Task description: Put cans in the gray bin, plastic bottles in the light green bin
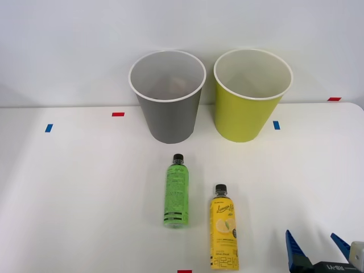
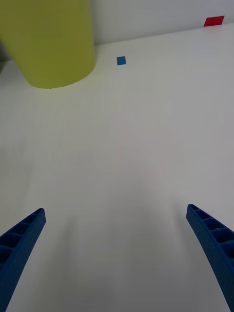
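While both small black-capped plastic bottles lie flat on the white worktop [image 1: 68,193], nothing has yet been sorted, so the work looks to be at its very start. The yellow lemon-label plastic bottle [image 1: 223,227] rests near the front edge, cap pointing toward the bins; the slimmer translucent bright green plastic bottle [image 1: 177,193] lies just to its left and a little farther back, apart from it, cap likewise toward the bins. Behind them stand the two round tapered wastebaskets with white rims: the gray bin [image 1: 169,114] straight beyond the green bottle, and the light green bin [image 1: 245,108] beside it on the right, close but not touching. No cans are visible on the worktop.

Off to the right of the yellow bottle, at the front edge, the right gripper [image 1: 317,247] hovers with its blue ribbed fingers spread wide and holding nothing; the wrist view shows bare worktop between them and the lime bin's wall ahead. Small red and blue tape marks dot the surface.

My judgement: the step in hand is the reach for a first bottle, most likely the yellow one, being nearest. That calls for shifting left, aligning the fingers across the bottle's body, descending and closing.
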Motion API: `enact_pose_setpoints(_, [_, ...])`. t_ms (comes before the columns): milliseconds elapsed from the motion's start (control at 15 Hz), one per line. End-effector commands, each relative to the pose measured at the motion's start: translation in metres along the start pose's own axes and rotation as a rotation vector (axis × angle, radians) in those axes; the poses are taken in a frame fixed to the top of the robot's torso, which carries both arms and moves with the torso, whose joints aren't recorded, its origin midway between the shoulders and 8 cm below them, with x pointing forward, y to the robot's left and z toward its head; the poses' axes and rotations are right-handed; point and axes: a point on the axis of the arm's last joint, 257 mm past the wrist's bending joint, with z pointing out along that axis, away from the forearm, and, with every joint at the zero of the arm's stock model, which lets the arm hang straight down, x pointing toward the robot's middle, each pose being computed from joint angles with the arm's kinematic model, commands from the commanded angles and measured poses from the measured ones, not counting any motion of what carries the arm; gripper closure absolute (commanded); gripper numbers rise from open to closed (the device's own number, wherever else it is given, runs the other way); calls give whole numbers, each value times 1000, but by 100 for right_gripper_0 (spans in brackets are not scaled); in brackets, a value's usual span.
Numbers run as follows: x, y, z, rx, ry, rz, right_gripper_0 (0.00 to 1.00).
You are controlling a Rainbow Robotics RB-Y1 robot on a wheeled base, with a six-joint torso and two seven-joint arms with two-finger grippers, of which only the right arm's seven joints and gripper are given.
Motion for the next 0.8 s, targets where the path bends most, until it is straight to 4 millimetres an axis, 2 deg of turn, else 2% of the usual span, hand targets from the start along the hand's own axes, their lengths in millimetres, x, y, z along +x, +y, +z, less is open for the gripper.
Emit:
enact_pose_setpoints(67, [-13, 17, 4, -32, 100, -14, 0])
enact_pose_setpoints(267, [-5, 20, 14, -39, 169, 15, 0])
enact_pose_setpoints(800, [-5, 72, 16, -51, 382, 224, 0])
